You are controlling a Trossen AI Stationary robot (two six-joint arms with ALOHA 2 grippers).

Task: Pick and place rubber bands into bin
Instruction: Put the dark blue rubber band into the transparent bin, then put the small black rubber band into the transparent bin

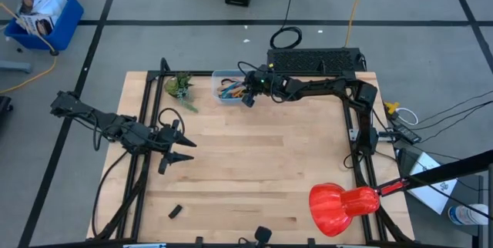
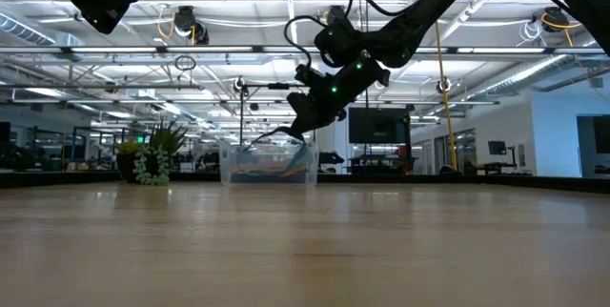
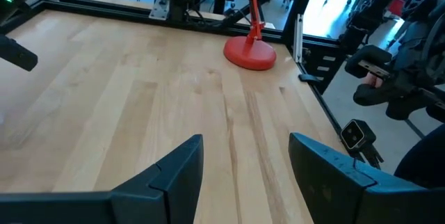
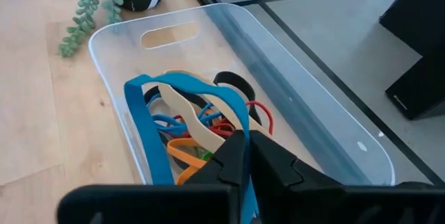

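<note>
The clear bin (image 4: 334,133) stands at the table's far edge (image 1: 219,78) and holds several rubber bands in orange, red, blue, black and tan (image 4: 208,123). My right gripper (image 4: 248,156) hangs over the bin's right end (image 1: 248,95), shut on a wide blue rubber band (image 4: 142,113). In the low view the right gripper (image 2: 300,128) is just above the bin (image 2: 269,164). My left gripper (image 1: 183,146) is open and empty above the table's left middle; in its wrist view (image 3: 247,165) only bare wood lies between the fingers. My right gripper pinches the blue band at one stretch of its loop (image 4: 238,116) between its two fingertips. The fingers slant down from the table's right side. The rest of the loop arches away from the fingers and drops into the bin onto the other bands.
A small potted plant (image 1: 179,86) stands left of the bin. A small black block (image 1: 175,212) lies near the front edge. A red lamp base (image 1: 335,208) sits at the front right. A keyboard (image 1: 316,59) lies behind the table. A blue crate (image 1: 42,17) stands on the floor, far left.
</note>
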